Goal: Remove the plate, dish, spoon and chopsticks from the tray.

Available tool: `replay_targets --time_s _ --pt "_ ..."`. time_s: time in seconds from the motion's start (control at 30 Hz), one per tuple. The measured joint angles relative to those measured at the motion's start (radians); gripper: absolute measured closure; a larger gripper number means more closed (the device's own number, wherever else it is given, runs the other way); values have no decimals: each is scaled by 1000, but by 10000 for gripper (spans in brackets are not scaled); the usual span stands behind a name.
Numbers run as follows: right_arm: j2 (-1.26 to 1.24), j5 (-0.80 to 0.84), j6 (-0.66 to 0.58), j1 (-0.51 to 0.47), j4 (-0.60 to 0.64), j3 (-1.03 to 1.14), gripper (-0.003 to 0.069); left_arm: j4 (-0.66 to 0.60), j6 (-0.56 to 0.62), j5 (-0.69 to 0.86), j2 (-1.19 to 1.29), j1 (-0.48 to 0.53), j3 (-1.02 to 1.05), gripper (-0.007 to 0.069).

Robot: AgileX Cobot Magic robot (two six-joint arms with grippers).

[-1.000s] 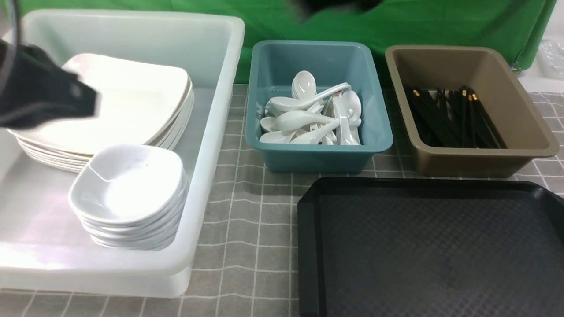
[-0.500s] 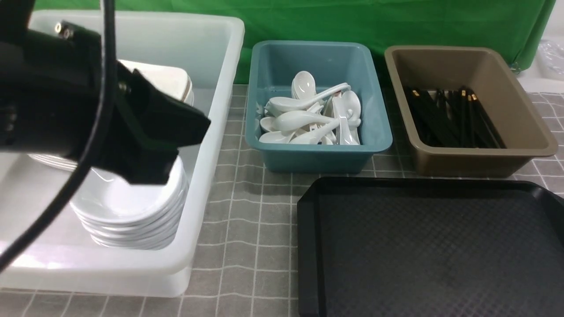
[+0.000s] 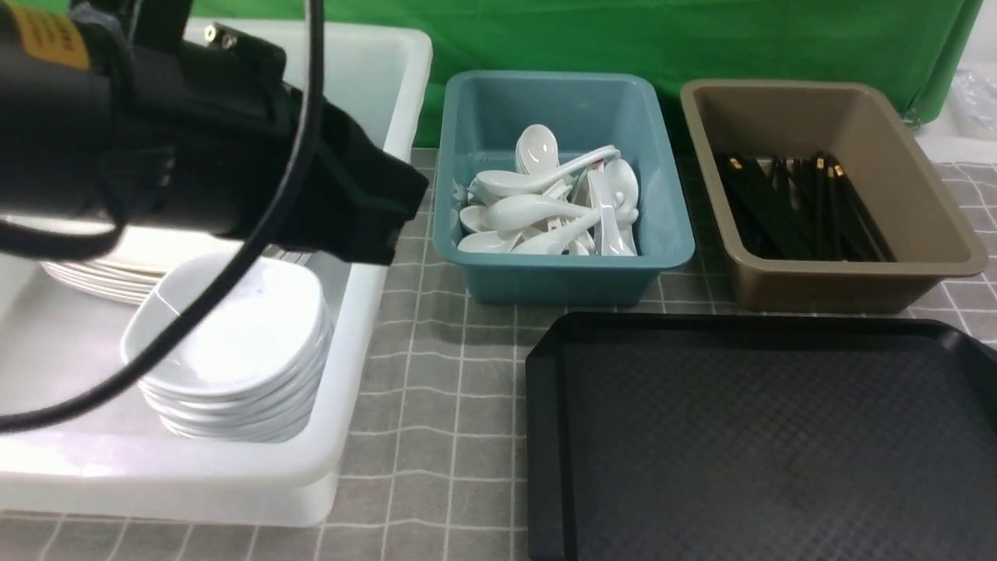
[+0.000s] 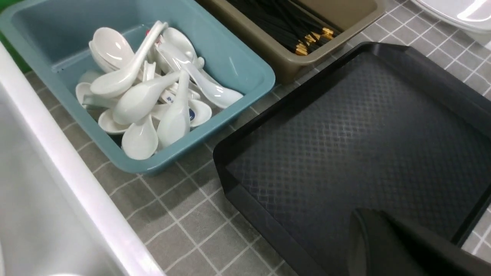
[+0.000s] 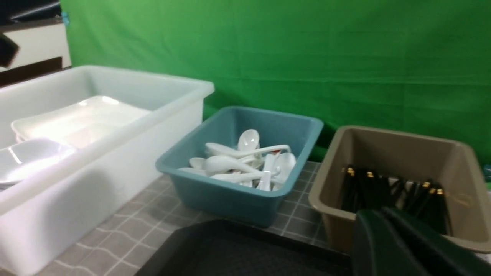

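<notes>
Black left gripper (image 3: 393, 222), closed and empty, extends over the right edge of the white tub (image 3: 362, 351). Right gripper (image 5: 383, 234) is closed, empty.

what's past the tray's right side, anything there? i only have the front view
Observer: Yes, the left wrist view shows a glossy white dish or plate beyond that side, cut off by the picture's edge.
Operator: ok and the near rim of the tray, it's cropped for me, can you see it
Observer: A stretch of the tray's near rim shows in the left wrist view; the left end effector blocks part of the tray there.
Operator: any markings on the spoons in the teal tub
Observer: One white spoon has a dark blue mark in its bowl, seen from the left wrist.
</notes>
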Motion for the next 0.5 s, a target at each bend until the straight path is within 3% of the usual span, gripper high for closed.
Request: replay_targets --time_s 0.27,0.43,0.5 --pt "31 -31 1 0 3 2 587 -1 3 -57 -48 0 95 621" --pt "31 -31 1 0 3 2 579 -32 -14 -210 -160 0 267 621" --pt "31 -31 1 0 3 2 572 -67 -27 -346 -252 0 378 621"
